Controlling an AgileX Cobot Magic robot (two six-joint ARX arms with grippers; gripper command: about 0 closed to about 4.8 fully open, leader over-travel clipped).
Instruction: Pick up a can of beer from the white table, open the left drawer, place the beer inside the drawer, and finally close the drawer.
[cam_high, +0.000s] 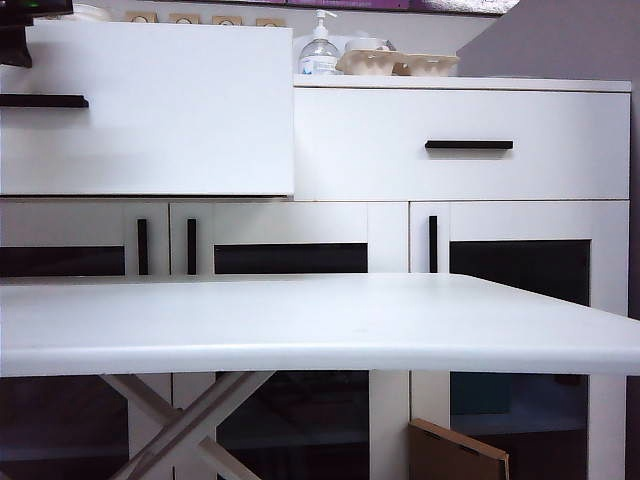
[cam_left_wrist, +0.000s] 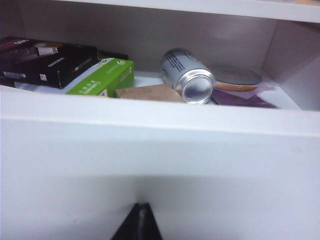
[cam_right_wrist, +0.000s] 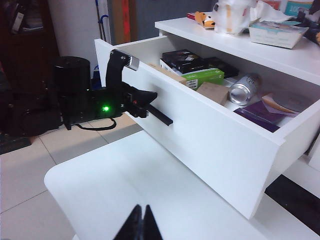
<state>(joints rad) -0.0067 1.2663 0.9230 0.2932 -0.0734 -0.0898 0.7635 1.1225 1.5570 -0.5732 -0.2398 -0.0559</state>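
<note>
Silver aluminium can of beer is lying inside open white left drawer.
Left gripper is sitting clenched w/ nothing at drawer front; right gripper, clenched too, is hanging over white table.

Low frontal exterior, both wrists overlooking left drawer

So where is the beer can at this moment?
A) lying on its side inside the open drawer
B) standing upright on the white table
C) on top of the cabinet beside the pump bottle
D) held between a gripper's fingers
A: the can of beer lies on its side among boxes inside the open left drawer, while the left gripper and right gripper are both shut and hold nothing.
</note>
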